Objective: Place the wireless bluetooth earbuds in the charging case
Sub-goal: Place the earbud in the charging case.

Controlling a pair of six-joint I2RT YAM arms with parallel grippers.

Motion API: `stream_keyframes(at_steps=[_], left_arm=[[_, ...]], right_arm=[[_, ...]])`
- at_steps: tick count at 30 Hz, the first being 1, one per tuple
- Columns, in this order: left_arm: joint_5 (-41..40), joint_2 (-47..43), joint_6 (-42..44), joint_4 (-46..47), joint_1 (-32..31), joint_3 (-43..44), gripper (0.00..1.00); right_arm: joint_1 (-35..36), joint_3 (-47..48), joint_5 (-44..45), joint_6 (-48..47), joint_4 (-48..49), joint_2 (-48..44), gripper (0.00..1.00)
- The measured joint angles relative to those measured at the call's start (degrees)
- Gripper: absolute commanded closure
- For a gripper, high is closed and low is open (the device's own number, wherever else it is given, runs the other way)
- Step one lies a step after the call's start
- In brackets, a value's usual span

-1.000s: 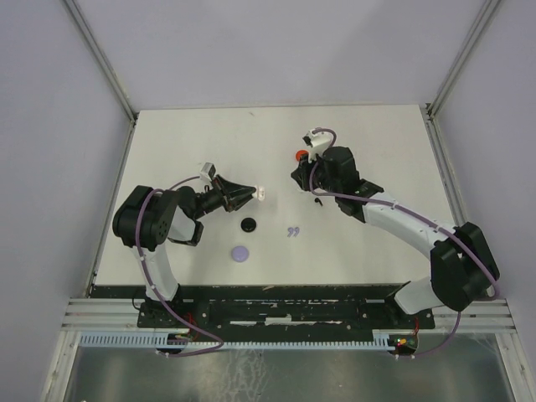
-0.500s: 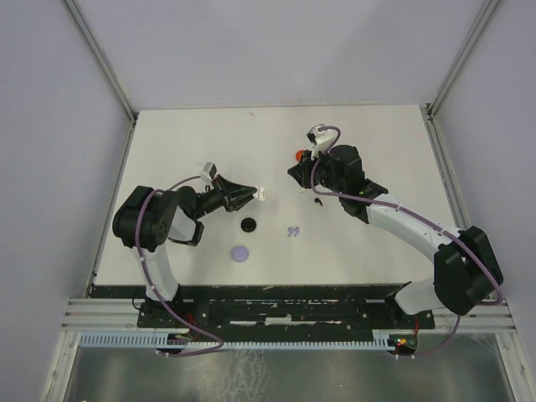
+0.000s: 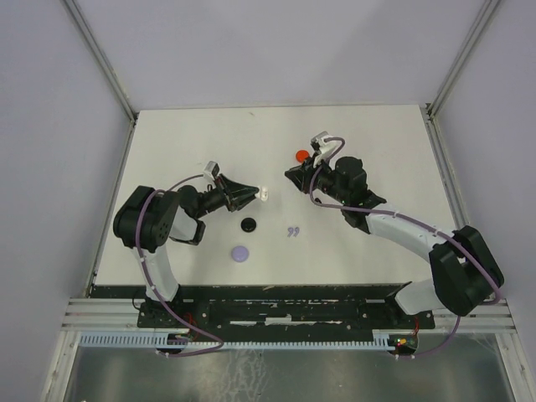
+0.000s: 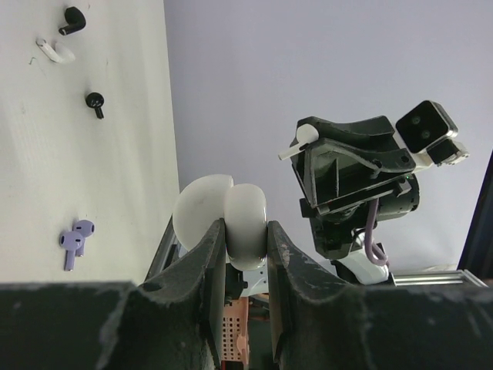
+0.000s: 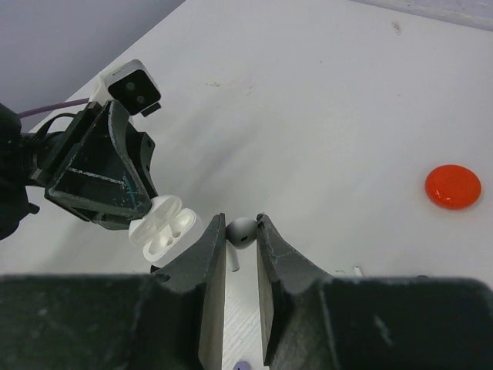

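My left gripper [image 3: 254,195] is shut on the open white charging case [image 3: 263,194] and holds it above the table, its empty slots showing in the right wrist view [image 5: 166,227]. My right gripper [image 3: 290,174] is shut on a white earbud [image 5: 242,231], stem pointing down, just right of the case and apart from it. The left wrist view shows the case [image 4: 231,220] between my fingers and the right gripper's earbud [image 4: 299,143] beyond. A lavender earbud pair [image 3: 292,232] lies on the table. Two black earbuds [image 4: 73,19] and another white earbud [image 4: 55,52] lie farther off.
A red disc [image 3: 301,155] lies behind the right gripper and also shows in the right wrist view [image 5: 453,186]. A black disc [image 3: 249,224] and a lavender disc [image 3: 241,252] lie in front of the left gripper. The white table [image 3: 377,142] is walled on three sides.
My right gripper has moved left and a little toward the case, with its wrist swinging right. My left gripper with the case has edged slightly right.
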Motion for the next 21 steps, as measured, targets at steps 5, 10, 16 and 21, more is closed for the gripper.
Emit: stream_keyframes(at_steps=[5, 10, 16, 21], left_arm=[[0.81, 0.00, -0.63, -0.02, -1.31, 0.81, 0.97], [0.90, 0.04, -1.05, 0.00, -2.86, 1.81, 0.97], [0.87, 0.79, -1.07, 0.00, -4.13, 2.84, 0.97], [0.85, 1.29, -1.31, 0.00, -4.52, 3.15, 0.97]], right_arm=[[0.02, -7.54, -3.41, -0.04, 15.91, 0.70, 0.98], [0.74, -11.21, -5.64, -1.68, 28.06, 3.39, 0.98], [2.03, -12.68, -8.28, -5.11, 37.46, 5.40, 0.98], [2.89, -15.08, -10.49, -8.07, 45.99, 8.44, 0.98]])
